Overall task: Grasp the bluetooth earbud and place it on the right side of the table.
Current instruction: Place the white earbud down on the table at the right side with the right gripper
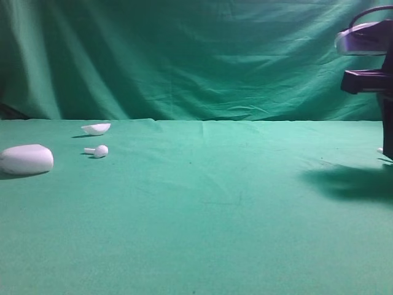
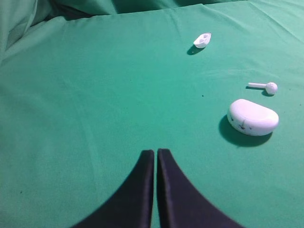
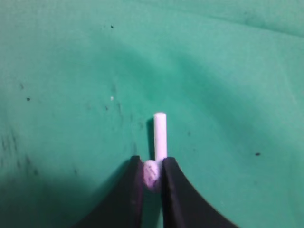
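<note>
Right gripper (image 3: 152,178) pinched the bluetooth earbud (image 3: 159,142) by its head, stem pointing ahead of the jaws, low over the table (image 3: 71,71); grasp looked done, only release remained.

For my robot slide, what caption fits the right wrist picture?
Right gripper pinching the bluetooth earbud above the table.

Soft, even light from above is cast; a broad dark shadow is thrown on the surface (image 1: 184,246) at right; slight blur throughout
</note>
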### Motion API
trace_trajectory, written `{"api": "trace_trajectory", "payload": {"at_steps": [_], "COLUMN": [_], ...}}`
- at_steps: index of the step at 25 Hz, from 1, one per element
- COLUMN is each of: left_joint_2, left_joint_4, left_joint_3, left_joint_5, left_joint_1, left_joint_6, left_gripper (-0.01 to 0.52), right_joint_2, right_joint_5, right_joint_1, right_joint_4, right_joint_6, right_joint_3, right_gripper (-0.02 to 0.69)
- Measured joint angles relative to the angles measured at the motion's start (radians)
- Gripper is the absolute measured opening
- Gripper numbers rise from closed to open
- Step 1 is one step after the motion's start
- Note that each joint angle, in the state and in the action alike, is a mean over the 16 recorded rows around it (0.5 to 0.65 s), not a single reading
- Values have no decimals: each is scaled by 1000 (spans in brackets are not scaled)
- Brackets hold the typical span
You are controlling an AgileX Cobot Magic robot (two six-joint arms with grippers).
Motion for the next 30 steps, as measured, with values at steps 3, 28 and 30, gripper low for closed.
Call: {"api": "trace_trajectory", "payload": {"at_steps": [3, 28, 30], "left_joint_2": [0, 0, 0], "left_joint_4": [0, 0, 0], "left_joint_3": [0, 0, 0], "left_joint_5": [0, 0, 0], "left_joint_1": [0, 0, 0], "left_joint_6": [0, 0, 0], "left_gripper": [0, 0, 0], "right_joint_2": [19, -120, -186], "right_joint_5": [-12, 153, 192], "right_joint_1": [0, -2, -2], "right_joint_4": [1, 77, 89], "right_joint_6": [0, 5, 6], "right_joint_3": [-1, -134, -154], "right_gripper": [90, 279, 213]}}
